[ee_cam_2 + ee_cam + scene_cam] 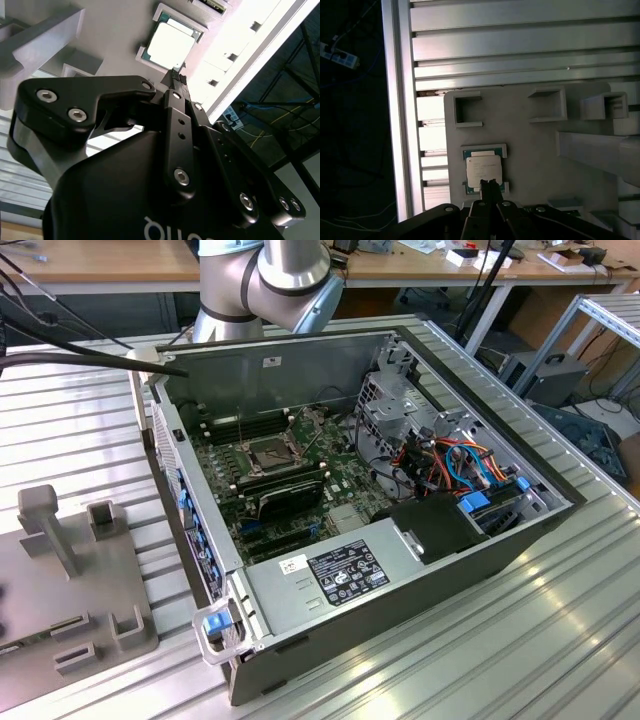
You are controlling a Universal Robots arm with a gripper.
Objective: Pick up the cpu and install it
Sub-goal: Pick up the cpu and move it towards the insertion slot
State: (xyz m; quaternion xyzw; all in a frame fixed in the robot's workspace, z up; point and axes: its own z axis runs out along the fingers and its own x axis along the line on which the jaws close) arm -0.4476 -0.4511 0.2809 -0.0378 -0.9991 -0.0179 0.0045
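The cpu (483, 168), a small square chip with a pale metal top, lies flat in a shallow grey holder (500, 148) on a grey fixture plate (530, 150). In the second wrist view the cpu (170, 46) sits just beyond my fingertips. My gripper (490, 184) hovers over the chip's near edge, its two thin black fingers pressed together with nothing between them; the second wrist view shows my gripper (176, 79) shut the same way. In the exterior view, the square socket (270, 452) with its metal frame lies on the green board inside the open computer case (200, 540).
Raised grey brackets (547, 103) and a tall post (600, 150) stand on the fixture plate around the holder. The table's rail (402, 100) runs close by, with a dark drop beyond. Inside the case are the grey power-supply box (330, 575), a drive cage (400, 405) and cables (460, 465).
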